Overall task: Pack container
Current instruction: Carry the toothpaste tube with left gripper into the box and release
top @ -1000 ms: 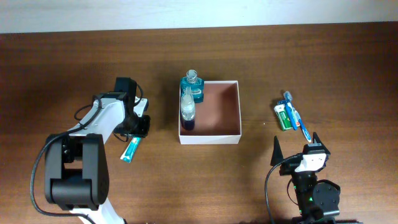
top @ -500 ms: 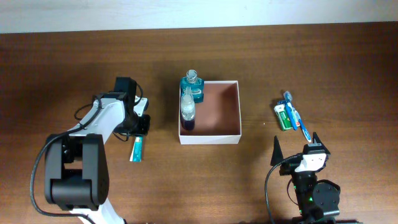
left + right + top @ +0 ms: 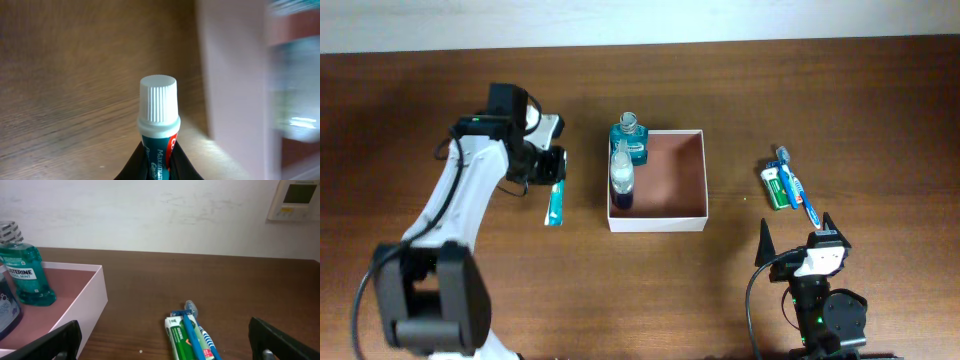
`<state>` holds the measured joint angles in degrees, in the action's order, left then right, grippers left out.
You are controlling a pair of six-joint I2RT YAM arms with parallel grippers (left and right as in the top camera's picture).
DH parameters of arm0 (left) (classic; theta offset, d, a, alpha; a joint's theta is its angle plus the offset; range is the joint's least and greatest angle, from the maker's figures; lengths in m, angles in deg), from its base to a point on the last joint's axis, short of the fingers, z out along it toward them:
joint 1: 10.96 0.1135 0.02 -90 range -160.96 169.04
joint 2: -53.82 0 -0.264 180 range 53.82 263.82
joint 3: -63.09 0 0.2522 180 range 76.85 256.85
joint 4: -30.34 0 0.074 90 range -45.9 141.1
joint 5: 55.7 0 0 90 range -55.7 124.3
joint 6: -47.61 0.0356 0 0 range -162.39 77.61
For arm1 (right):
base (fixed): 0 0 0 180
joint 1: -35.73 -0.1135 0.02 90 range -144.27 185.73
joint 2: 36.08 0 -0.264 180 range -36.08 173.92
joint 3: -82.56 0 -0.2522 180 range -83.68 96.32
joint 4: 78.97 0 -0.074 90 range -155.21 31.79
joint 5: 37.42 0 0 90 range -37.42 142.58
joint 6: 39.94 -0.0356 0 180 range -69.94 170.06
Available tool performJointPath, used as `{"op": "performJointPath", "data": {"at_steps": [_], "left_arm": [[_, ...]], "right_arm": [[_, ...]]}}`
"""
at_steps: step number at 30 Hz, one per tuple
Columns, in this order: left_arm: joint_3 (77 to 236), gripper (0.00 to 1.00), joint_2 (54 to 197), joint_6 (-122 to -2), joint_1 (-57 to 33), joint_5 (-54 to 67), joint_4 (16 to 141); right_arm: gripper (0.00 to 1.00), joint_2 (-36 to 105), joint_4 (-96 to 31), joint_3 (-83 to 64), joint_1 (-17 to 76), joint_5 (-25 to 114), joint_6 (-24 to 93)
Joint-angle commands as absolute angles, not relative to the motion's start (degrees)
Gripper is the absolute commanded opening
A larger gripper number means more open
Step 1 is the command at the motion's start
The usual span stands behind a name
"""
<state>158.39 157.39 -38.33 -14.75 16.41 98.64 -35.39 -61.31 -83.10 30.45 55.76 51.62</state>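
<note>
one broad brown table [image 3: 410, 90] is seen, and the container [image 3: 658, 223] is set at its middle, with a teal mouthwash bottle [image 3: 631, 142] and a clear bottle [image 3: 621, 178] stood along its left wall; the right part of its floor is bare. the left jaws are clamped near the cap end of a toothpaste tube [image 3: 555, 207], whose white cap [image 3: 158, 97] is pointed toward the far side of the table. the tube's long axis is held roughly parallel to the container's left wall, just outside it, so the container is found close to the right of the left jaws. a sideways carry over that wall is judged to be needed, and the left arm is the nearer. the right jaws are spread wide and empty, well apart from the container, short of a toothbrush [image 3: 798, 192].
</note>
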Motion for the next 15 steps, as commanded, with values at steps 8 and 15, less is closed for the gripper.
{"op": "performJointPath", "data": {"at_steps": [8,15], "left_arm": [[160.60,0.11,139.03,-46.62,-18.36,9.88,97.83],[160.60,0.11,134.20,-52.65,-25.61,12.15,89.64]], "right_arm": [[0.98,-35.76,-60.87,-83.37,30.93,56.06,51.55],[0.99,-35.76,-60.87,-83.37,30.93,56.06,51.55]]}}
